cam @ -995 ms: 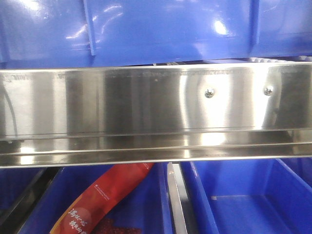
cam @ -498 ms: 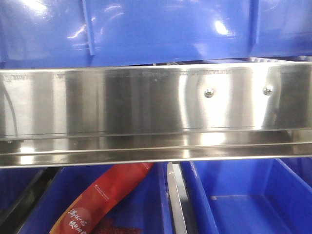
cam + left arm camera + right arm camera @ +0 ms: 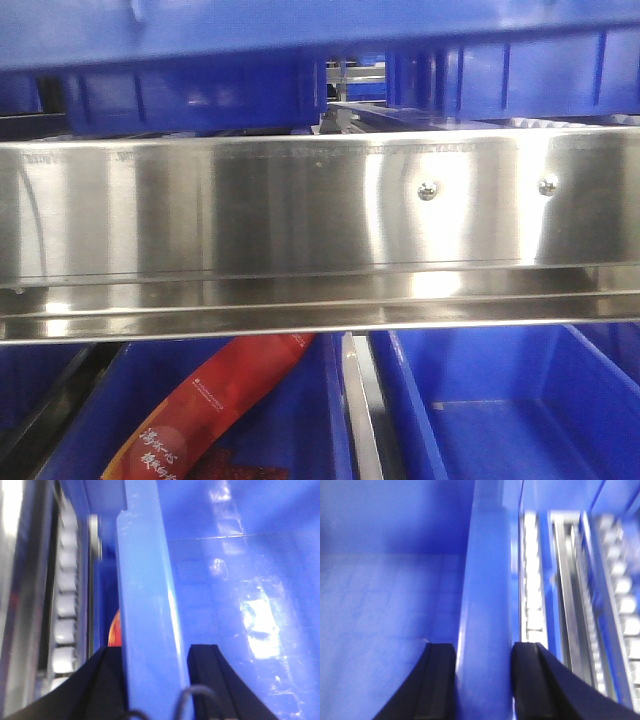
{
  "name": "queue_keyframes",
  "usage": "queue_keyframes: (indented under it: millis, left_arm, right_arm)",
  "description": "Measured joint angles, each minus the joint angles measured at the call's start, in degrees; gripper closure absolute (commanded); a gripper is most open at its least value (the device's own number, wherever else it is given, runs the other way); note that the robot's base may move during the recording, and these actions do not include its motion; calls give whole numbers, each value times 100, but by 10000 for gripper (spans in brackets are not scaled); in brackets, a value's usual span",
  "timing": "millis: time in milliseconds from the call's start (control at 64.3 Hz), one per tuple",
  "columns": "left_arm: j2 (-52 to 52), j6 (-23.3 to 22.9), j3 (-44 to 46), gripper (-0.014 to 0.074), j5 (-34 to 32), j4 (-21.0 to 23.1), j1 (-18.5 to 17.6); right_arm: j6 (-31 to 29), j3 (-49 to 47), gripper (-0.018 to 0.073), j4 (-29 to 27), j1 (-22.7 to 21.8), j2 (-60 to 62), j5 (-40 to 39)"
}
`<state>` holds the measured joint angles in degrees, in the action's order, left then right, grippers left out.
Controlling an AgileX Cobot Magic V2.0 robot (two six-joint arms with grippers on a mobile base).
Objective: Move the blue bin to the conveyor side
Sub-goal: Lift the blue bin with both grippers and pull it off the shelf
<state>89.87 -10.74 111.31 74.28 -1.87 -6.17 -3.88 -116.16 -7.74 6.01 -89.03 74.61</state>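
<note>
Risen clear of the steel rack rail [image 3: 300, 220], the blue bin [image 3: 250, 25] hangs with left gripper [image 3: 156, 652] and right gripper [image 3: 482, 650] each pinching a wall; a lower bin [image 3: 305, 430] holds a red snack packet [image 3: 215, 400].

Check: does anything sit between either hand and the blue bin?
Nothing visible: the left hand and the right hand each have a wall of the blue bin directly between their fingers.
</note>
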Motion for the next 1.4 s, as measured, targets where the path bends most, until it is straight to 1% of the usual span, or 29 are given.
queue_keyframes:
  millis: [264,482,575,684,746,840,1166,1399]
  left_arm:
    - [-389,0,0,605,43,-47,0]
    - [-480,23,0,605,97,-61,-48]
    - [-480,23,0,605,97,-282,-203]
    - [-489,23,0,605,97,-638,-489]
    - [-489,23,0,605,97,-721,-582]
    - [-489,13,-43,605,97,-776,-622]
    - [-634,-10,-551,605,97,-821,-624]
    - [-660,-22,-564,605,97,-825,-624]
  right_arm:
    - [12,122,639,-161,0,490,0]
    - [23,889,639,-182,0,928,-22]
    - [23,1208,639,-182,0,1031,-8]
    - [23,1466,639,-157,0,1090,3]
    - [23,1489,639,-132,0,1110,3]
    - [23,1489,639,-124,0,1128,3]
    - [23,1501,639,-124,0,1141,3]
    - [23,1501,639,-124,0,1141,3]
